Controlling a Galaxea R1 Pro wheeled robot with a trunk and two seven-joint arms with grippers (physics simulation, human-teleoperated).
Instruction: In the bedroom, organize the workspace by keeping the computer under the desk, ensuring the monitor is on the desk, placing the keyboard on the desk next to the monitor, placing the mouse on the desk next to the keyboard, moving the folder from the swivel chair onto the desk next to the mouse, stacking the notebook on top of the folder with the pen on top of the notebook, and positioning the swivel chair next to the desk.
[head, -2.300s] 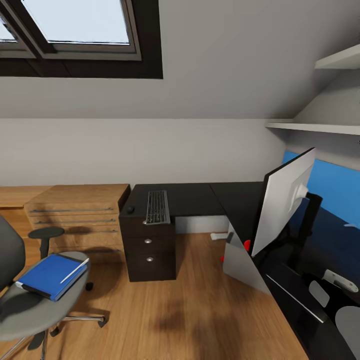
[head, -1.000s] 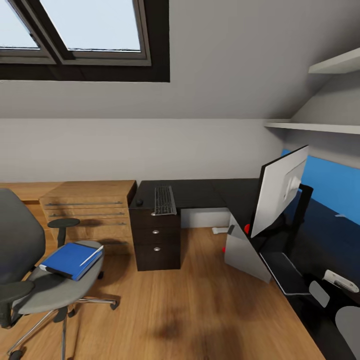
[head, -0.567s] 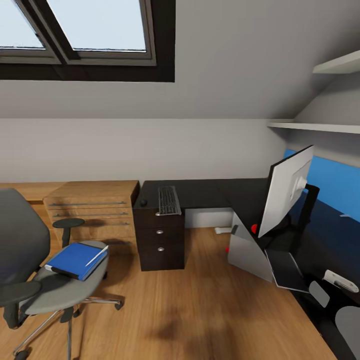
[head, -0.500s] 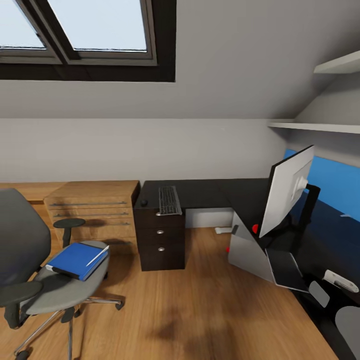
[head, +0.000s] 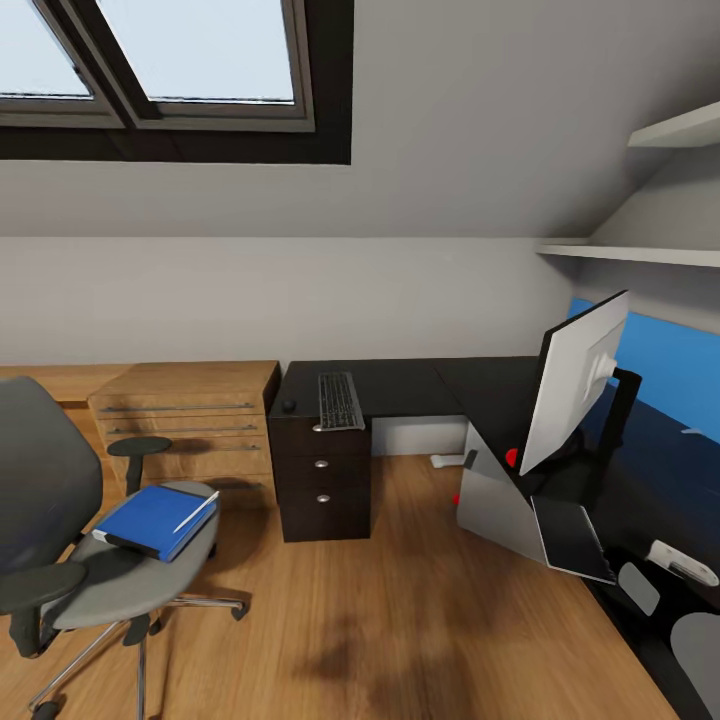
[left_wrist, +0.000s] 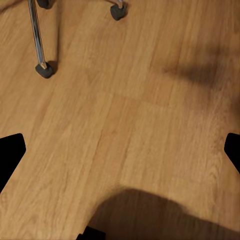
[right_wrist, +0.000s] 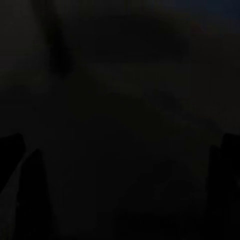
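Note:
The grey swivel chair (head: 60, 560) stands at the left on the wood floor. On its seat lies the blue folder (head: 148, 520) with the white pen (head: 196, 511) across it. The black desk (head: 400, 385) runs along the back and the right. The keyboard (head: 338, 400) lies on it with the small black mouse (head: 288, 405) to its left. The monitor (head: 577, 395) stands on the right wing, silver back towards me. The grey computer (head: 495, 505) leans below that wing's edge. My left gripper (left_wrist: 120, 155) hangs open over bare floor near a chair castor (left_wrist: 44, 70). My right gripper (right_wrist: 120, 165) is in darkness, its dim fingers wide apart.
A light-wood drawer unit (head: 185, 420) stands left of the desk's black drawers (head: 322, 485). A flat dark rectangle (head: 573, 535) lies by the monitor's foot. Wall shelves (head: 640, 255) and a blue panel (head: 660, 370) are at the right. Open floor (head: 400, 620) lies between chair and desk.
Since the oldest frame the view has drawn back and turned left, bringing more of the chair into sight. In the last half second nothing has visibly moved.

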